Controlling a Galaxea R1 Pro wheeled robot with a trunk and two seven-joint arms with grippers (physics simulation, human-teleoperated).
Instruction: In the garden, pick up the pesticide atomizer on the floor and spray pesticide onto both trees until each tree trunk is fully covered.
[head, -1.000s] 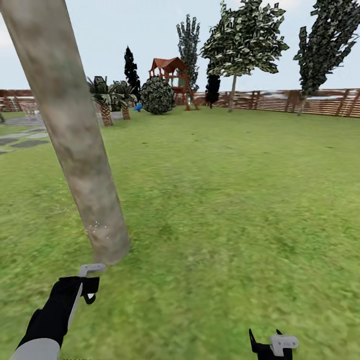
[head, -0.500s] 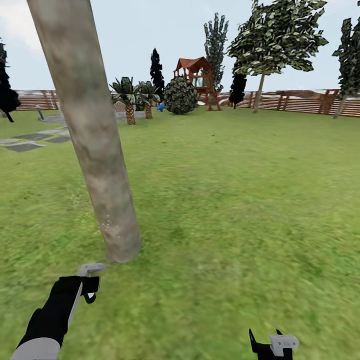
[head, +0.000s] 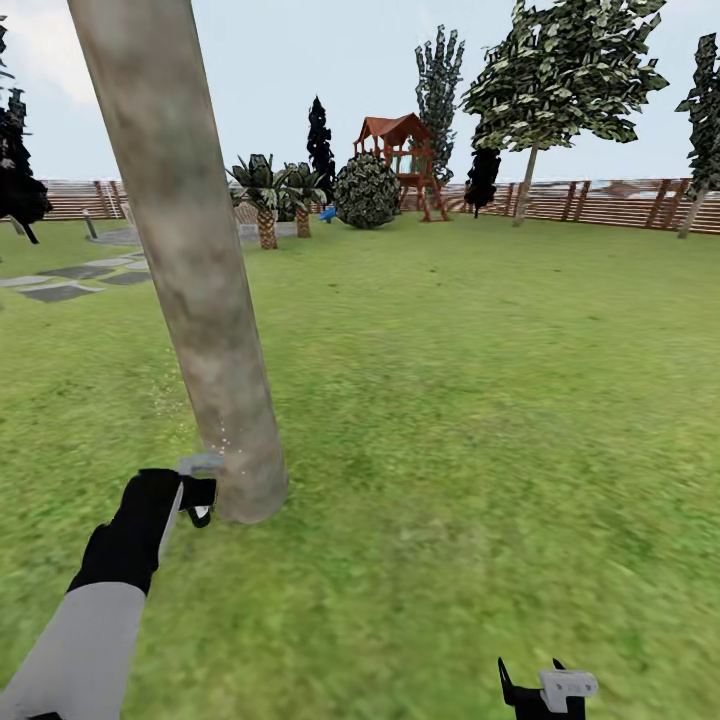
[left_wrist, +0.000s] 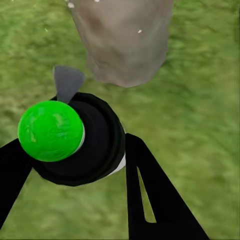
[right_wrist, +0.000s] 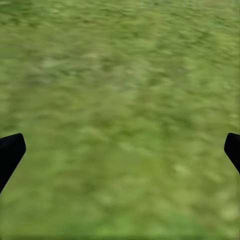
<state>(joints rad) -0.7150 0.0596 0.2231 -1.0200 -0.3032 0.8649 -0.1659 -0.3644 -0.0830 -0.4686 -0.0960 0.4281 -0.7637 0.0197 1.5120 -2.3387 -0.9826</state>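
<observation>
- Left end effector (left_wrist: 75, 165) is clamped on the pesticide atomizer (left_wrist: 75, 142), nozzle just beside the base of the tree trunk (head: 195, 270).
- Few white pesticide specks (head: 222, 445) low on the bark, so I'd sweep upward slowly.
- Right end effector (right_wrist: 120, 150) spread wide, holding nothing, over grass (head: 480, 380).

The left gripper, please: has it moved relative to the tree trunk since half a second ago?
Yes. The left gripper has advanced up and forward to the base of the tree trunk, where earlier it sat lower, short of it.
</observation>
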